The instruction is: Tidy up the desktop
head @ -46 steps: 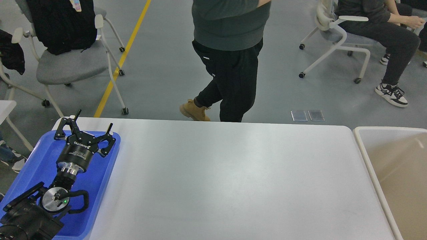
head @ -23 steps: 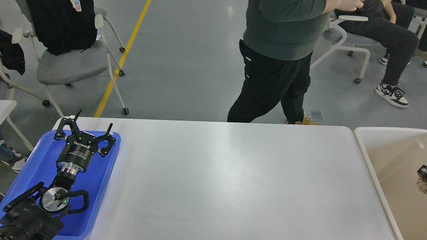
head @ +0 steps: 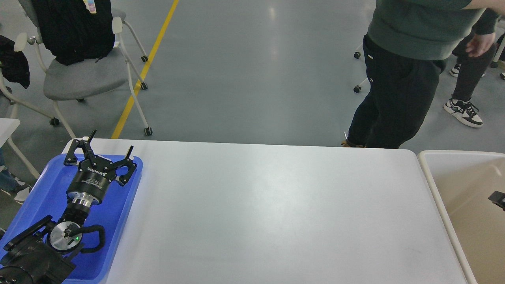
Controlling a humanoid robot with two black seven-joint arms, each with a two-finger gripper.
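The desktop (head: pixel 268 213) is a wide white tabletop with rounded corners, and its surface shows bare. My left gripper (head: pixel 112 141) is open and empty. It hovers over the far end of the blue tray (head: pixel 43 189) at the desktop's left edge. A small dark part (head: pixel 498 198) shows at the right frame edge over the beige bin (head: pixel 428 167). It looks like the tip of my right gripper. Its fingers cannot be told apart.
A person in a green top and black trousers (head: pixel 394 90) stands just past the table's far right corner. A grey chair with a black jacket (head: pixel 79 59) stands at the back left. A yellow floor line runs beyond the table.
The person has walked from the middle to the right behind the table. The dark part over the bin came into view, and a brownish bit below it is gone. My left arm has not moved.
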